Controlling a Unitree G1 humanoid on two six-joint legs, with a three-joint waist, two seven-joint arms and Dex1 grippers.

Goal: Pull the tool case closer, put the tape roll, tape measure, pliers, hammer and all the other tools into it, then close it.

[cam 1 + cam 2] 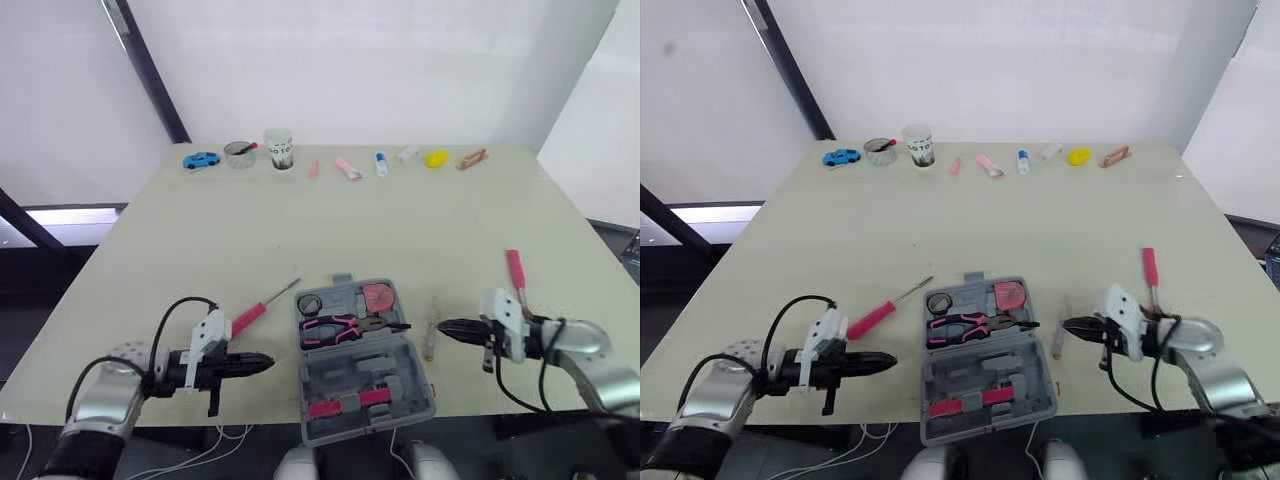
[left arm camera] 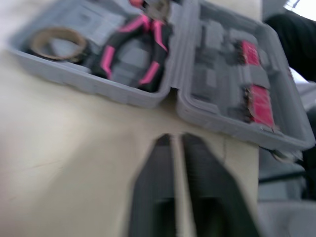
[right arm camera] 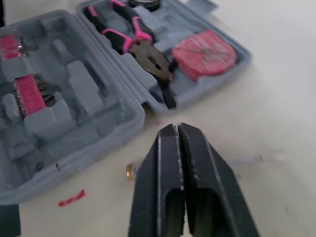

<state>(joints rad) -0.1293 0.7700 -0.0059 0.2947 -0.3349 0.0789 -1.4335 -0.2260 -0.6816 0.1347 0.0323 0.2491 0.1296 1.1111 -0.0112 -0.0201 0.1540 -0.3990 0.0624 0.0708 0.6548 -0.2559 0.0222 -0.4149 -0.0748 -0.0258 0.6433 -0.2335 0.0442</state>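
Bracketing one three-tool case (image 1: pixel 345 378), left end effector (image 1: pixel 268 363) and right end effector (image 1: pixel 443 326) sit closed.

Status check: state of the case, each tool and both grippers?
Grey plastic tool case: open, lid flat.
Pink-handled pliers: inside case.
Tan tape roll: inside case.
Pink tape measure: inside case.
Pink-handled screwdriver: on table, outside case.
Left gripper: shut, empty.
Right gripper: shut, empty.

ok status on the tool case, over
Both shut, empty: left gripper, right gripper, either side of tool case. Case open: tape roll, pliers, tape measure in. Out on table: pink screwdriver, slim tool, pink-handled tool.
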